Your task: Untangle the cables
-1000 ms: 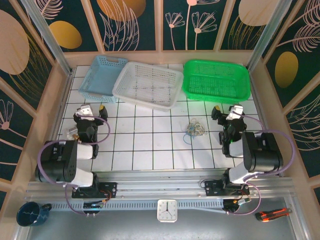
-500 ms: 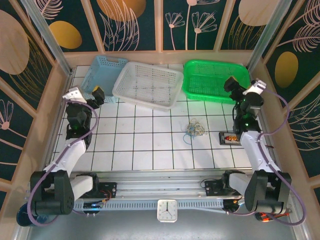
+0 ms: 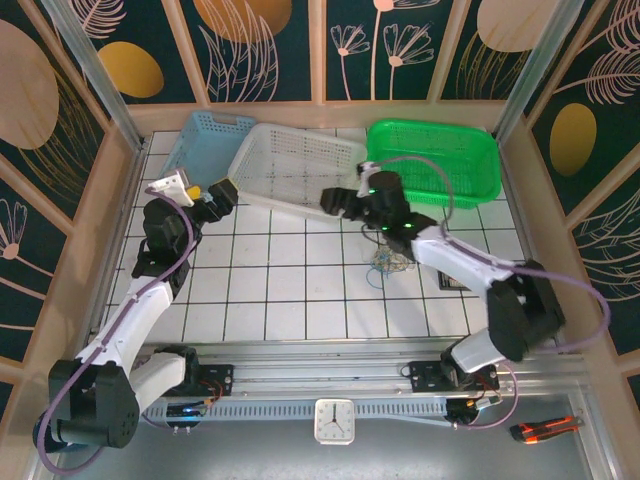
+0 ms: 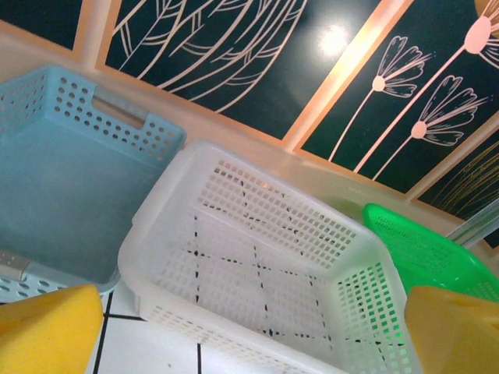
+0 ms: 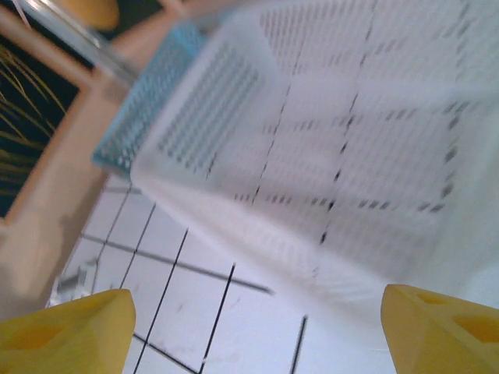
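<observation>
Right gripper hovers wide open, grasping nothing, over the white basket's near-right corner. Left gripper likewise released. Cables lie on tiles, outside the blue basket and green basket.

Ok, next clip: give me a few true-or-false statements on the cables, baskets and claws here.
The cables lie in a tangle on the tiled table, nearer than the baskets. True.
The right claw holds the cables. False: it is open and empty, by the near rim of the white basket.
The white basket sits between the blue basket and the green basket. True.
The left claw is shut. False: its fingers stand wide apart, nothing between.
</observation>
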Robot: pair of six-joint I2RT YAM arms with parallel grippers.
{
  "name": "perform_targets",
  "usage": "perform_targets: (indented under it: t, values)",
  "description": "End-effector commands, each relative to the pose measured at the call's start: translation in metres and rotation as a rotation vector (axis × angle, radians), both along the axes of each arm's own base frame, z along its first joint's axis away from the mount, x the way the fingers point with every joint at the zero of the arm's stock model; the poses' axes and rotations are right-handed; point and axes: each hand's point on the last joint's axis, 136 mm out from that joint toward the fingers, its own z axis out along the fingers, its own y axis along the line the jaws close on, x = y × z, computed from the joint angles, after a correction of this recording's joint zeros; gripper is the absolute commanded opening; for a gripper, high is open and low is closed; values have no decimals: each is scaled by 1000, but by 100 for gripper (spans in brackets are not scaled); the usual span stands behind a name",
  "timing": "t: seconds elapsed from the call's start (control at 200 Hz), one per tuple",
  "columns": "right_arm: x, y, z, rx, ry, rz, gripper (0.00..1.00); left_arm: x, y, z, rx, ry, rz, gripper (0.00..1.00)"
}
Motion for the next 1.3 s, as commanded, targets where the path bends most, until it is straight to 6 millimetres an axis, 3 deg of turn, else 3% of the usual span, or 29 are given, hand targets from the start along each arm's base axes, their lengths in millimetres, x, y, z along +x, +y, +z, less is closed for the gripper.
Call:
perform_targets:
  t: [0.0, 0.1, 0.155, 0.24, 0.38, 0.6, 0.796, 0.891, 1.046, 1.156, 1.296]
  values:
    - [-5, 44, -18, 28, 77, 26, 82, -2, 5, 1, -64, 24, 42, 99]
    - [-13, 71, -47, 27, 142, 59, 82, -4, 8, 2, -81, 14, 63, 99]
    - [-12, 77, -60, 15, 172, 54, 82, -4, 7, 5, -86, 3, 55, 99]
    - [-7, 79, -75, 1, 193, 38, 82, -4, 4, 10, -94, -6, 38, 99]
    - [14, 77, -81, -26, 198, 4, 82, -4, -1, 12, -116, -7, 10, 99]
    - [39, 74, -50, -30, 130, 10, 82, -4, -6, 8, -111, 5, -19, 99]
    - [57, 52, -22, -33, 83, -27, 82, -3, -10, -4, -117, 36, -39, 99]
    - [47, 48, -4, -16, 64, -9, 82, -4, -12, -6, -119, 46, -48, 99]
    - [12, 29, 15, 4, 55, -12, 82, -7, -16, -5, -136, 52, -76, 99]
    - [-18, -10, 5, -27, 92, -94, 81, -12, -22, -6, -134, 69, -108, 99]
    - [-55, -73, -26, -142, 160, -245, 82, -22, -35, -11, -138, 93, -156, 99]
